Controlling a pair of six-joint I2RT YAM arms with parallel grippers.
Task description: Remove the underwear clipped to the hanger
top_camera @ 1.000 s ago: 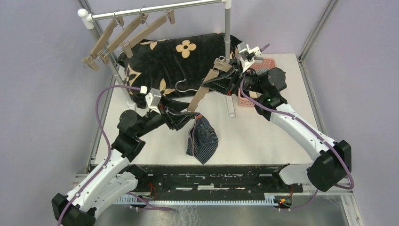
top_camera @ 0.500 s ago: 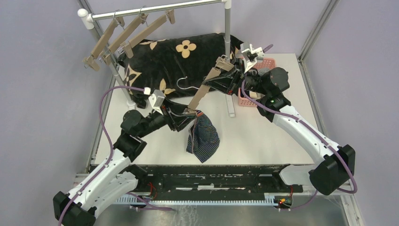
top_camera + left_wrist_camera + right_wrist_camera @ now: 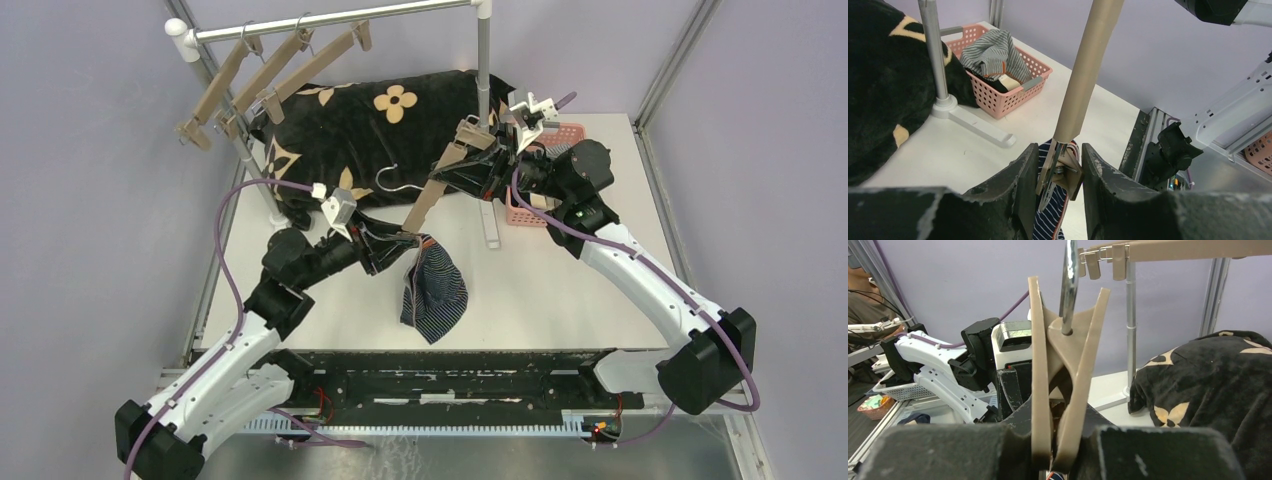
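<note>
A tan wooden hanger (image 3: 440, 185) slants over the table's middle. My right gripper (image 3: 478, 165) is shut on its upper part, and the right wrist view shows the hanger's tan pieces (image 3: 1040, 365) pinched between the jaws of the right gripper (image 3: 1055, 450). Navy underwear (image 3: 435, 290) with thin light stripes hangs from the clip (image 3: 1063, 167) at the hanger's lower end. My left gripper (image 3: 400, 243) is shut on that clip. In the left wrist view the left gripper (image 3: 1060, 172) has a finger pressed against each side of the clip, with the underwear (image 3: 1050, 225) below it.
A big black cloth with tan flowers (image 3: 360, 130) lies at the back. A rack rail (image 3: 340, 18) carries three empty hangers (image 3: 260, 85), and its post (image 3: 484, 80) stands behind my right gripper. A pink basket (image 3: 1013, 95) holding grey striped cloth (image 3: 993, 50) sits back right.
My left gripper has crept slightly down at the hanger's lower clip and its jaws have narrowed onto it. The underwear swung slightly right. The right gripper keeps its hold.
</note>
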